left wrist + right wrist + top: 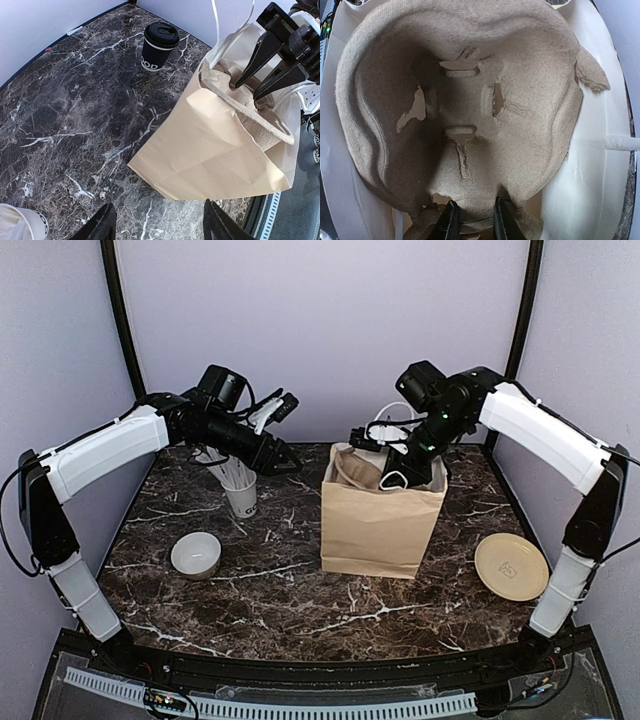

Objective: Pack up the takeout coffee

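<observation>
The right gripper (246, 91) is clamped on the pulp cup carrier's (265, 122) middle divider, apparently seating it in the brown paper bag (200, 150) for the takeout coffee (160, 47), which stands lidded just behind the bag, while the left gripper (157, 227) waits open on the bag's left.

My right gripper (475, 205) and its pinched pulp cup carrier (470, 100) fill the mouth of the brown paper bag (375, 525), but the marble table (75, 100) lies open around the takeout coffee (159, 47).
</observation>
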`<action>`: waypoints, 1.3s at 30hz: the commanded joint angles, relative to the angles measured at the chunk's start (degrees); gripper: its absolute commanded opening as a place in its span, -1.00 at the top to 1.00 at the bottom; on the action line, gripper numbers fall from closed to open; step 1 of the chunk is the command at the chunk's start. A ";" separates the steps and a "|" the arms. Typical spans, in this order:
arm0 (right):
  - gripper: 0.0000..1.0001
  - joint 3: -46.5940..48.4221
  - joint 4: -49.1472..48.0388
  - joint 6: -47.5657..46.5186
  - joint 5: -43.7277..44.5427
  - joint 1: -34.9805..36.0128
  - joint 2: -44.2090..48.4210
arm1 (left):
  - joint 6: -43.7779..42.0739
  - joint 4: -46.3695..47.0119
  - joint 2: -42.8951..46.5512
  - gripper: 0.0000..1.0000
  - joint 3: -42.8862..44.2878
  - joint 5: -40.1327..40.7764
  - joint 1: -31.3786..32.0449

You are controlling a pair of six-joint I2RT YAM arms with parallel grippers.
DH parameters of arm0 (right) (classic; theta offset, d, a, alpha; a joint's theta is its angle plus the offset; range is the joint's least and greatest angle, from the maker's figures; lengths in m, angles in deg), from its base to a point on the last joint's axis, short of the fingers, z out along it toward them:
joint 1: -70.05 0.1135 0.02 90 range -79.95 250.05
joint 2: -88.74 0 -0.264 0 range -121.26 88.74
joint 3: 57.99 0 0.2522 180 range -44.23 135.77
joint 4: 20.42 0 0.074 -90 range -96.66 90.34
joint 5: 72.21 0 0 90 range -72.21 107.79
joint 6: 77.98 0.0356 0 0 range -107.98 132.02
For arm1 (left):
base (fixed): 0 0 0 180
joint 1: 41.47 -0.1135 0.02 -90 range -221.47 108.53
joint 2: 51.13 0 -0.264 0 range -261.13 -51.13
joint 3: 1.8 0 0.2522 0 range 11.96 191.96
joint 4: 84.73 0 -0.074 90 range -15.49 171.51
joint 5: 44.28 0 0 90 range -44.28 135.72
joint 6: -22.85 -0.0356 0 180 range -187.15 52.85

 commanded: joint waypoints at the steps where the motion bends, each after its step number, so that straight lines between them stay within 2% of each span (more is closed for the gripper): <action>1: 0.63 -0.75 2.42 -1.18 2.31 0.65 3.93 | -0.67 0.77 2.19 -0.24 -0.03 0.02 -0.49; 15: 0.64 -12.58 2.67 -3.45 6.82 0.65 8.90 | -0.43 -0.16 0.33 -0.24 1.54 -0.10 -0.49; 20: 0.62 -20.23 -3.77 -4.23 6.45 0.13 14.03 | -0.54 -1.10 -0.83 -0.24 3.15 -0.46 -0.49; 26: 0.61 -17.08 1.32 -3.49 6.38 0.13 10.21 | -0.03 -0.42 -1.70 -0.24 3.24 -1.21 -0.49; 33: 0.62 -16.96 -1.93 -0.63 11.39 0.15 6.90 | 0.61 0.54 -1.90 -0.24 2.03 -1.73 -0.49; 39: 0.62 -14.19 -1.96 0.67 9.93 0.22 2.41 | 0.48 0.03 -1.82 -0.24 1.59 -1.91 -0.49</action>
